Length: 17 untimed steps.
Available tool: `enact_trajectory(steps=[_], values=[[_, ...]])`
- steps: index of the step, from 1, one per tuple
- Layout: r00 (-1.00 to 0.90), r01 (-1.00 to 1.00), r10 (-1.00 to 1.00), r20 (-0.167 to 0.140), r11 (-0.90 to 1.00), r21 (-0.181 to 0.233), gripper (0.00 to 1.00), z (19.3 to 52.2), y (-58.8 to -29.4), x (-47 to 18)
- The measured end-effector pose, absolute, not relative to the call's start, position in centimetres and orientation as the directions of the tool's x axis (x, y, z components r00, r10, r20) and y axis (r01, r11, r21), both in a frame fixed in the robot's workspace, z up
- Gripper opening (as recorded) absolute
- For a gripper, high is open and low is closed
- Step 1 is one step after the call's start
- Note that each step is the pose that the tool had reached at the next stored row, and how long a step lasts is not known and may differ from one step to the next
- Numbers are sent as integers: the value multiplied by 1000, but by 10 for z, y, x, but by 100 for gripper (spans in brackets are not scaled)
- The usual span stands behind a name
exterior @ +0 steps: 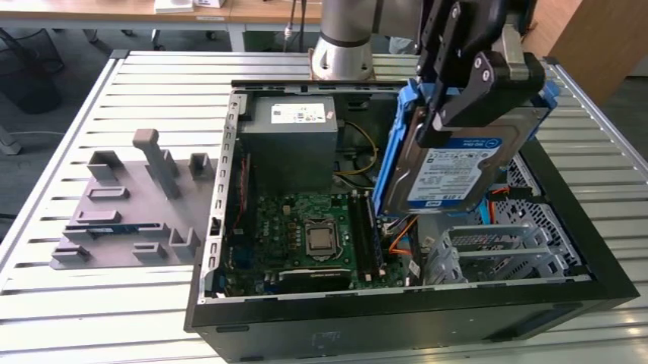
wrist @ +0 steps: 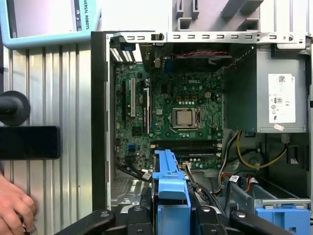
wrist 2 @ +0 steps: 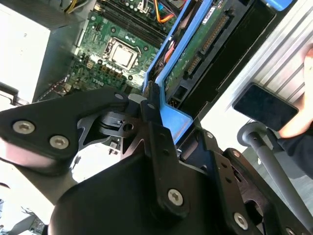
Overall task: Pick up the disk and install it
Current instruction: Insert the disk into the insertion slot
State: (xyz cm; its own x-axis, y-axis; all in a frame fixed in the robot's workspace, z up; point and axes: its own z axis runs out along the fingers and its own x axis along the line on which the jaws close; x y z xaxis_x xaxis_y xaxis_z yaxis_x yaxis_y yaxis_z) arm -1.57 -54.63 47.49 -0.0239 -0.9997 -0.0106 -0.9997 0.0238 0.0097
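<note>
My gripper (exterior: 451,114) hangs over the right side of the open computer case (exterior: 405,303), shut on the disk (exterior: 460,171). The disk is a silver drive with a blue-and-white label in a blue plastic bracket (exterior: 405,114). It is held tilted, label side facing the exterior camera, with its lower end just above the case's inside. In the second wrist view the black fingers (wrist 2: 152,105) clamp the blue bracket (wrist 2: 173,120), and the green motherboard lies in the case behind it. In the first wrist view the bracket (wrist: 168,181) sticks out from the gripper (wrist: 171,218) over the motherboard (wrist: 181,107).
Inside the case sit the grey power supply (exterior: 294,144) with a white sticker, the motherboard (exterior: 309,235) and a silver drive cage (exterior: 496,254). A grey fixture plate (exterior: 132,212) lies at the exterior view's left. A person's hand (wrist: 12,205) rests beside a black flat object (wrist: 29,142).
</note>
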Motion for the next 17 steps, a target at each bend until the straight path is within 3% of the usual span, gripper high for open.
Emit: enact_trajectory(steps=[17], values=[[-24,-1000,-1000,-11,24,10,36,467,-561,28]])
